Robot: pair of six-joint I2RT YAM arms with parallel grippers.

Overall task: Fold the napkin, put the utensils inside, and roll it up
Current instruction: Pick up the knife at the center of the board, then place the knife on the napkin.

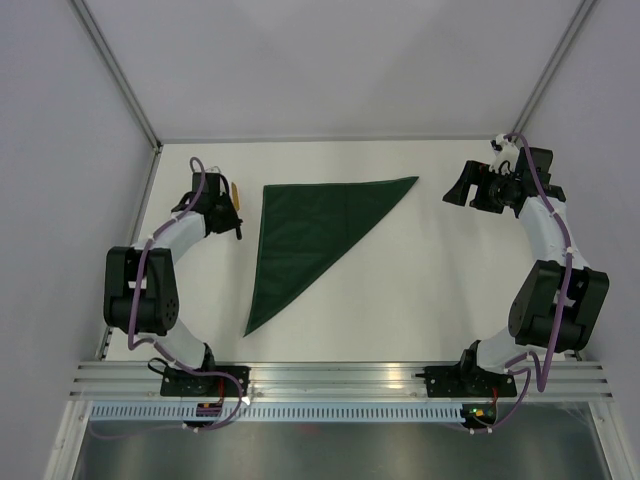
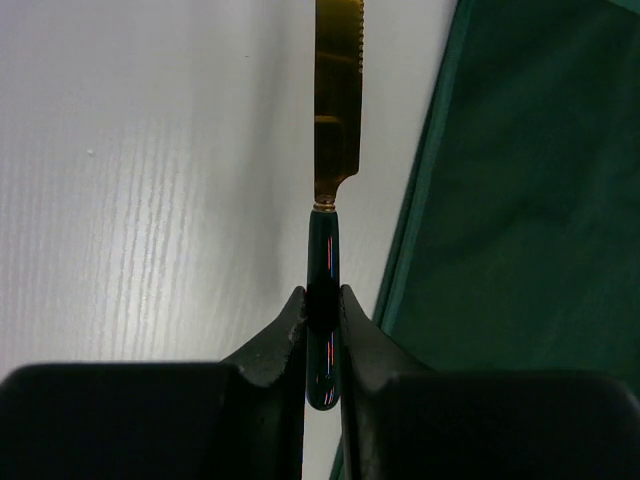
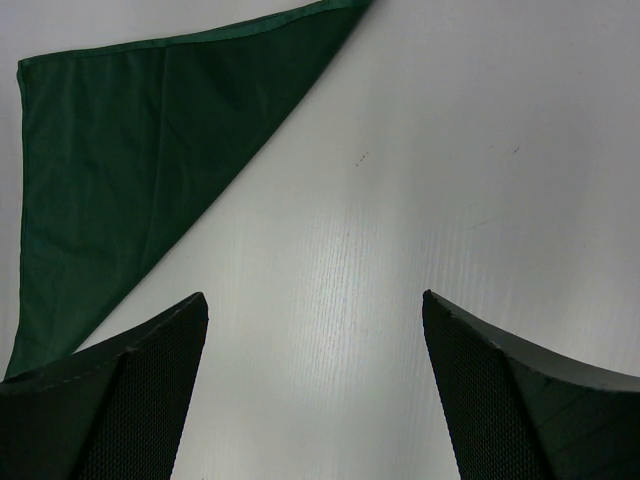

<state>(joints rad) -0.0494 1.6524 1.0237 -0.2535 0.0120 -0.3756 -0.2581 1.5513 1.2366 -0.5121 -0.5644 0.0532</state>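
**Knife gripped by the handle, floppy napkin next door**

The knife [image 2: 337, 110] looks stiff, thin and probably slick. The left pincer [image 2: 322, 310] is nearly closed on its dark handle, a sensible spot. Just beside it, the napkin [image 1: 310, 230] lies mid-worktop [image 1: 440, 290] as a limp folded triangle; I'd grab it by a corner. The right pincer [image 3: 312, 300] gapes wide, empty.

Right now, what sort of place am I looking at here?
Probably a robot lab test cell, not a dining room: a white table walled by plain panels, the left arm and right arm bolted to an aluminium rail, a green napkin laid out.
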